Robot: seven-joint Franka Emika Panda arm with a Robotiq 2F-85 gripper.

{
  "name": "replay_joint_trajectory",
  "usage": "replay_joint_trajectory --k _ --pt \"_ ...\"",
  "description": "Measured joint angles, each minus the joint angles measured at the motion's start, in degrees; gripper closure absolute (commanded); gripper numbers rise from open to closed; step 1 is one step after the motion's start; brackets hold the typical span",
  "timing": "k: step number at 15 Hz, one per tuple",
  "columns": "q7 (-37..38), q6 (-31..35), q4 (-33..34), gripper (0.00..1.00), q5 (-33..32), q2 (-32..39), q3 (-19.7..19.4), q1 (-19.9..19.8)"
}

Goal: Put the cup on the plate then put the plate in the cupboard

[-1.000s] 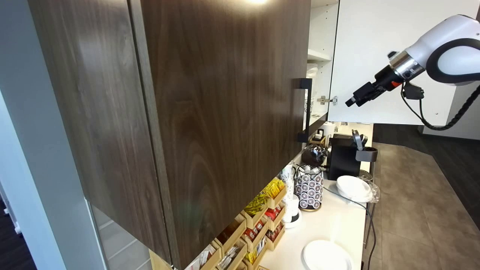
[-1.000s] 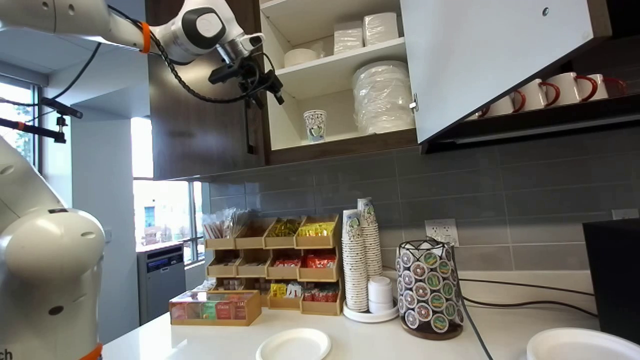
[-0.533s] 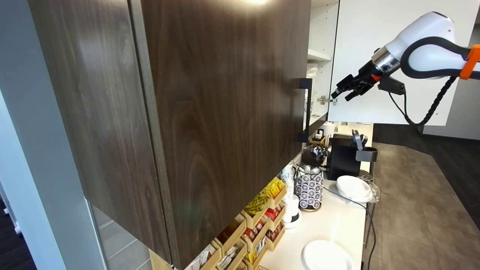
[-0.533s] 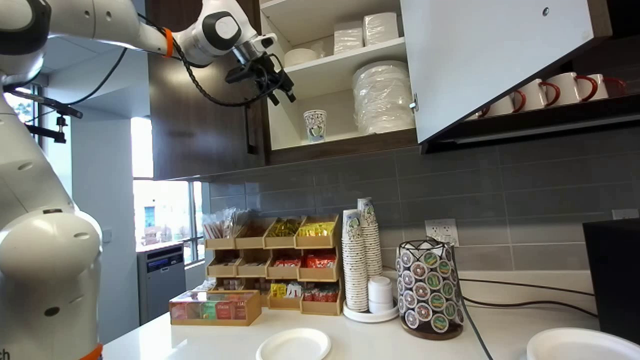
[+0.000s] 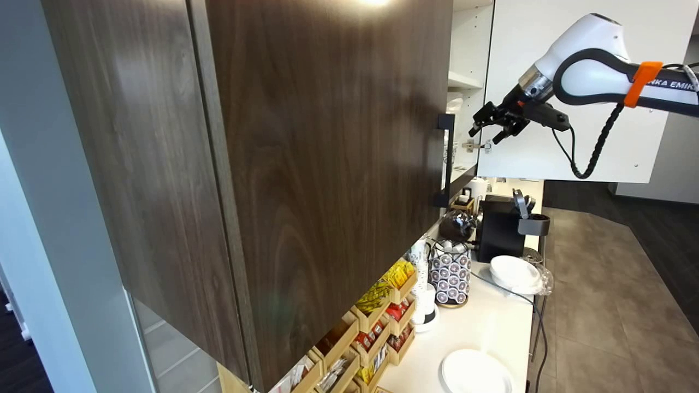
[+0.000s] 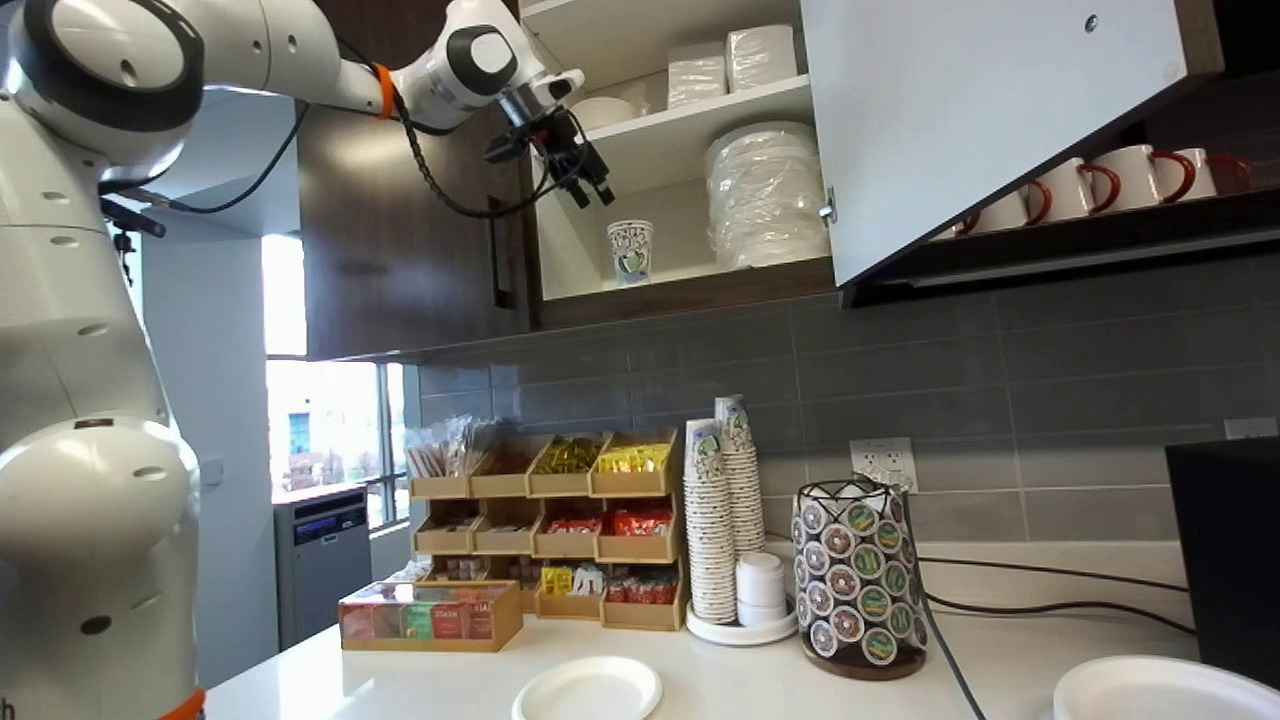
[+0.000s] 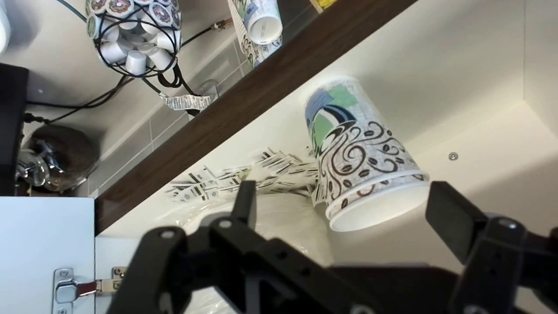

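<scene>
Paper, white with brown swirls and a blue-green print: tapered cup (image 7: 366,148), two nested by the look of the doubled rim, stands upright in the lowest compartment of the open white-lined cupboard (image 6: 680,215), presumably put near the front edge for an easy reach. In an exterior view a gap shows between it and the plastic-wrapped stack of round white dishes (image 6: 768,200), which should leave room to grip. Tall pale cupboard door (image 6: 960,110) swung wide, likely to give the white robot arm (image 6: 310,60) its way in. Black two-fingered gripper (image 5: 485,136) spread wide, hold of nothing; in the wrist view the cup shows between the fingertips (image 7: 245,200), yet in an exterior view they hang above its rim, apart. Spread so, I judge, to straddle the cup for a pinch from both sides: approach step, cup not yet taken up. Plain round white plate (image 6: 587,690) lies flat on the pale counter (image 6: 420,690) below, well apart from the cup, probably set there as a landing spot within the arm's reach. A similar white plate (image 6: 1165,690), perhaps a stack, lies farther along; cannot tell which is meant, though the one nearer the arm seems likelier
</scene>
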Motion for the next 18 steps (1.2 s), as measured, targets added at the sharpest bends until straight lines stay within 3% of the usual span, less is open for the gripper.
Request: replay_joint_trajectory --k 6,14,18 --pt "3.9 -4.3 7.0 0.00 0.0 5.6 -0.3 0.0" --pt "7.2 -4.3 11.4 0.00 -0.4 10.3 -0.5 -0.1" --pt "10.9 -4.3 13.5 0.00 -3.5 12.7 -0.4 -0.1"
